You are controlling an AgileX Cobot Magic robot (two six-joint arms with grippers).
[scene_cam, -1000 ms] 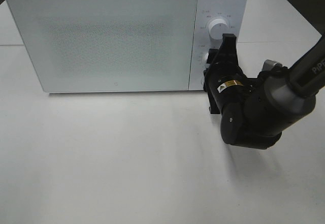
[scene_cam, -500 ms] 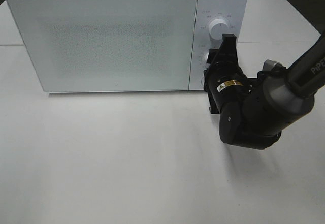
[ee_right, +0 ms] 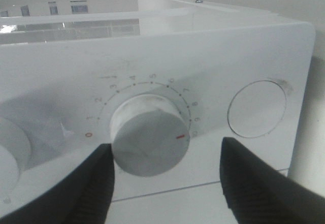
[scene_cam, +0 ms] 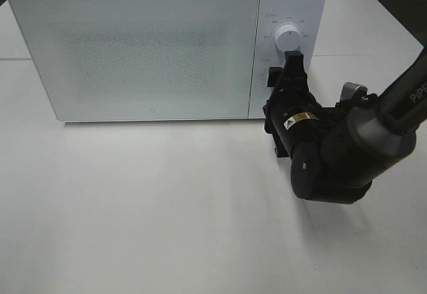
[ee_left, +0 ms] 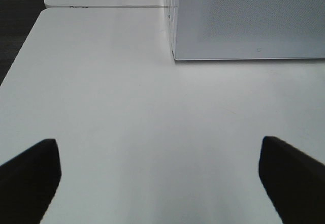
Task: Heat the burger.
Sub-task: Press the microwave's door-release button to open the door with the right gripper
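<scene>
The burger is out of view; the white microwave has its door shut. My right gripper is at the microwave's control panel and covers the lower knob, just below the upper knob. In the right wrist view the right gripper is open, with its dark fingers on either side of the white timer knob. One finger is at the knob's edge and the other stands apart from it. My left gripper is open and empty over bare table, short of the microwave's corner.
The microwave stands at the back of the white table. A round button sits beside the timer knob on the panel. The table's left edge and a dark floor show in the left wrist view.
My right gripper has moved slightly down and in toward the control panel and now hides the lower knob. The microwave has not moved.
</scene>
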